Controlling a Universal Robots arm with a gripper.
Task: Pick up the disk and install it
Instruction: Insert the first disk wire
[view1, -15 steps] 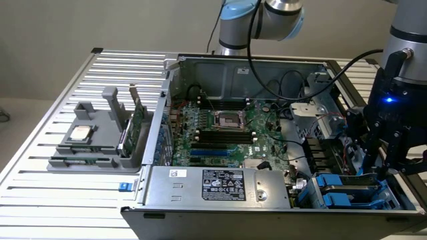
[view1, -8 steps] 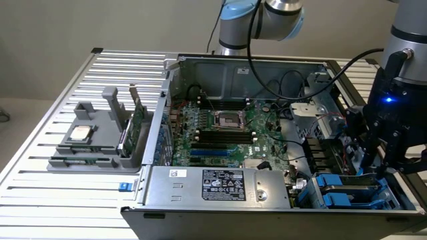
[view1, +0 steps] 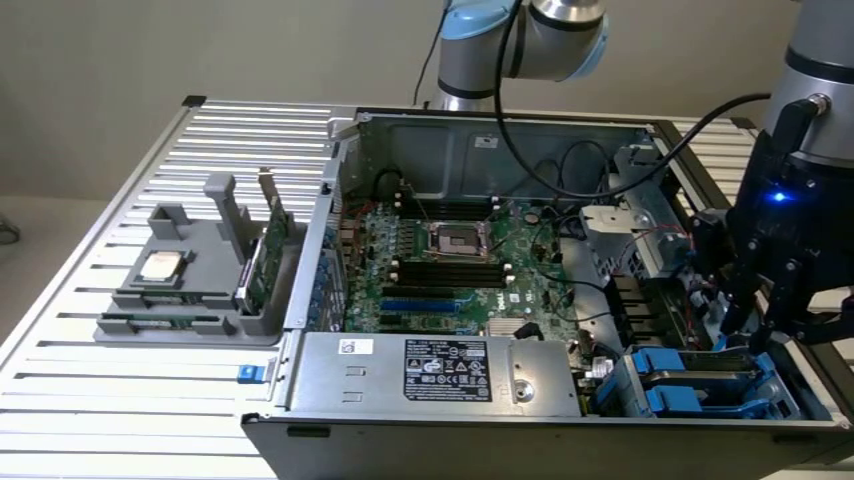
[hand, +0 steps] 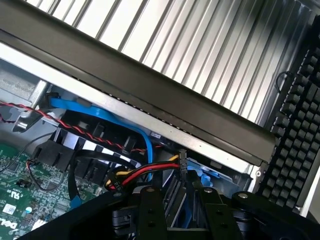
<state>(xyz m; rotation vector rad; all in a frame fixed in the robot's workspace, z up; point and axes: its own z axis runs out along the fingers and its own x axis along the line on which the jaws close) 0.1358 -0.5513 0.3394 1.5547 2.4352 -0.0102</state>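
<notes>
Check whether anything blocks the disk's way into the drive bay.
The pincer is still empty over the bay. A red, yellow and black cable bundle crosses just ahead of it and may obstruct it.

We see an open computer case (view1: 400, 135) on a slatted table (view1: 134, 400), motherboard (view1: 441, 285) with CPU socket (view1: 461, 240), labelled power supply (view1: 441, 370), grey holder (view1: 200, 300) with CPU chip (view1: 162, 266) and green card (view1: 274, 255), black keyboard (hand: 295, 135), blue cable (hand: 120, 120), red-yellow wires (hand: 145, 172)

Hidden and cropped
No disk shows within the gripper (hand: 180, 196); the exterior view's right edge cuts the arm (view1: 827, 70)
</notes>
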